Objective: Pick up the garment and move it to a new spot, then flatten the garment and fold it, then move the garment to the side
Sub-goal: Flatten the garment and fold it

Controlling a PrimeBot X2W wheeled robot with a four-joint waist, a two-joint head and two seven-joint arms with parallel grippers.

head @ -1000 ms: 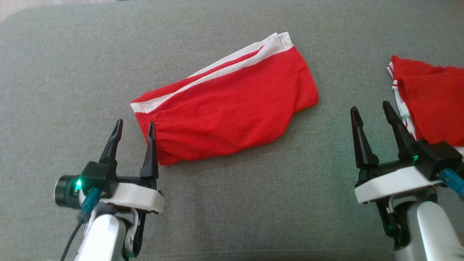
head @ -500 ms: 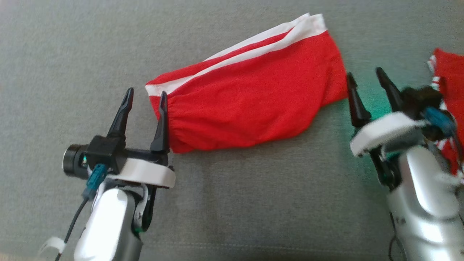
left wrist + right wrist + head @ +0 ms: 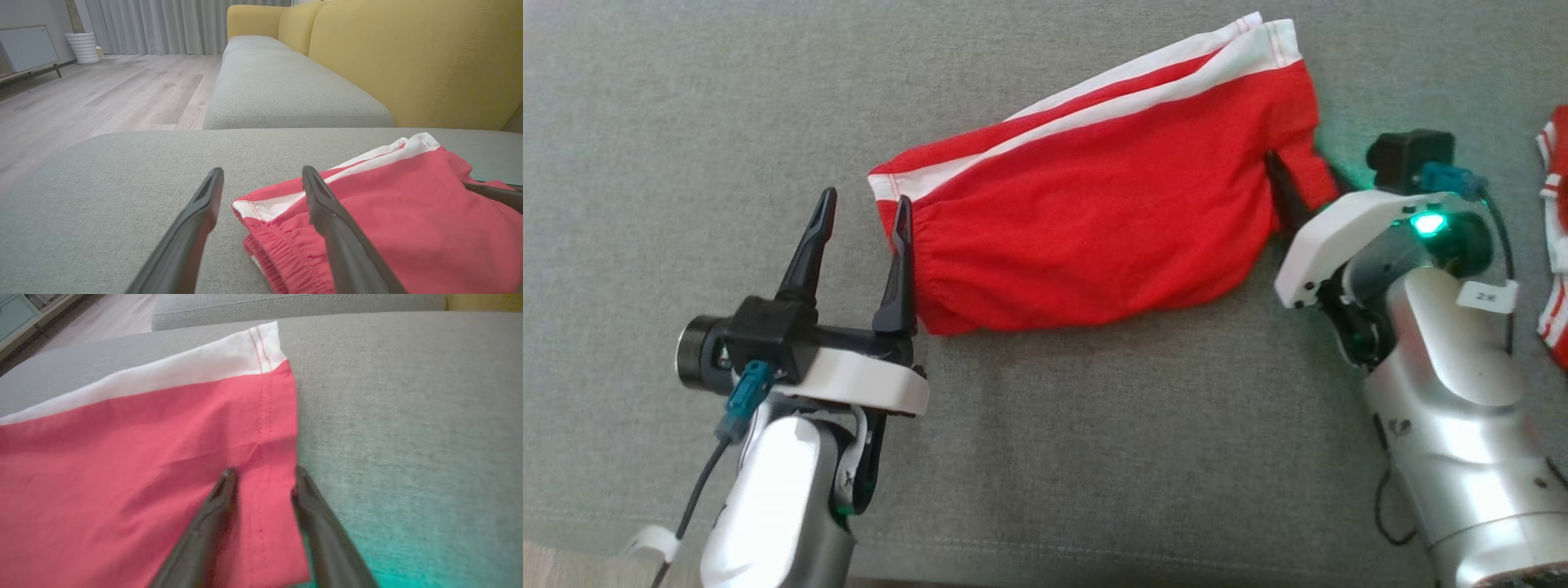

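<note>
The red shorts (image 3: 1094, 220) lie slantwise on the grey cushion (image 3: 1094, 457), doubled over with the white stripe along the far edge. They look flat and folded already. So I judge the step in hand to be the grasp for moving them aside, though it could equally be a grasp for 1 more fold.

The left gripper (image 3: 864, 202) stands at the gathered waistband end with its jaws wide. Its inner finger is well above the cloth and its outer finger is over bare cushion. The right gripper (image 3: 264, 471) is at the hem end with its jaws narrower. 1 finger is on the red cloth and 1 is at its edge, and a strip of hem lies flat between them, not pinched.

Next, I think only the right jaws need to shut on cloth. The left can stay open above the waistband corner. Then the hem end should lift level, so that the fold does not slip open.

The head view hides the right gripper's outer finger under the hem. The right wrist view shows both fingers and the stitching between them. The left wrist view shows the waistband corner lying below that gripper's fingers, which reads only as beside from above. The head view alone takes in a 2nd red garment (image 3: 1553, 245) at the right edge, well apart.
</note>
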